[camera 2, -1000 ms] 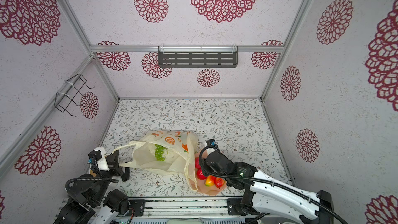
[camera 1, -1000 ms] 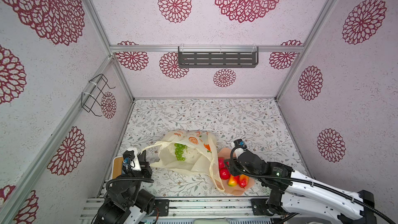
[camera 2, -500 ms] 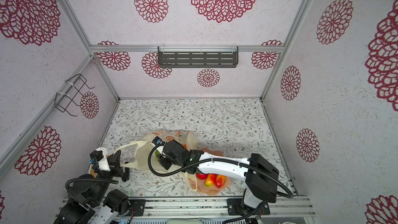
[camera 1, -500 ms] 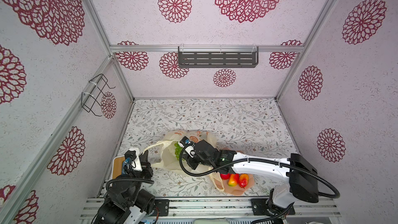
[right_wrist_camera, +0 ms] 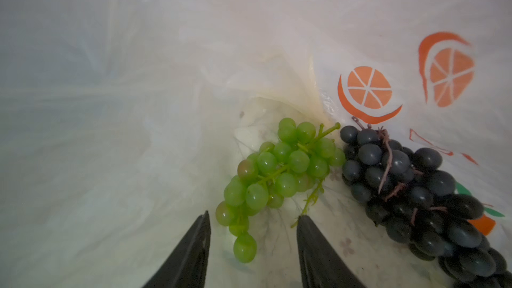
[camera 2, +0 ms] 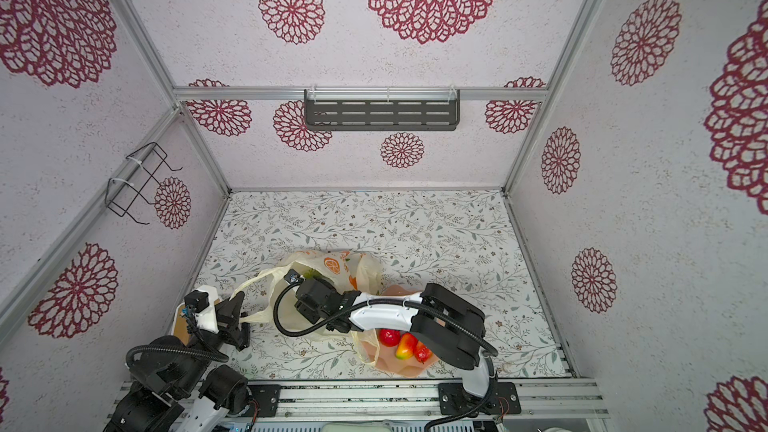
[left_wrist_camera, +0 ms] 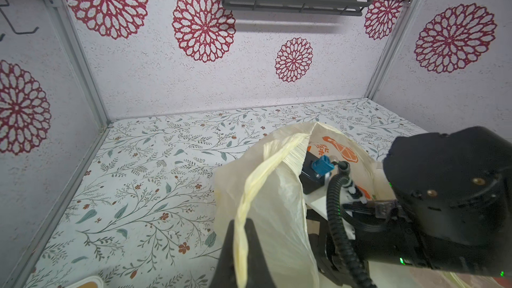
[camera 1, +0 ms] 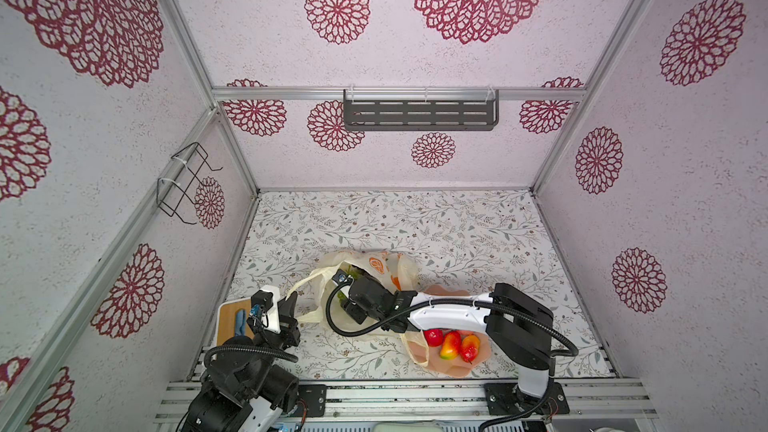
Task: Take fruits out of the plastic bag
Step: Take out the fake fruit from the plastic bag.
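The plastic bag [camera 1: 386,263] is gripped by its handle [left_wrist_camera: 249,189] in the left tool [left_wrist_camera: 241,225]. Inside it the right tool [right_wrist_camera: 254,214], no longer over the pink bowl [camera 1: 457,369], is held open — green grape bunch [right_wrist_camera: 277,173] at its tips, dark grape bunch [right_wrist_camera: 415,189] beside.

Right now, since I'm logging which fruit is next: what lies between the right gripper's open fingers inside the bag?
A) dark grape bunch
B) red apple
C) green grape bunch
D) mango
C: in the right wrist view the lowest grapes of the green grape bunch sit between the tips of the open right gripper; the dark grape bunch lies outside them.
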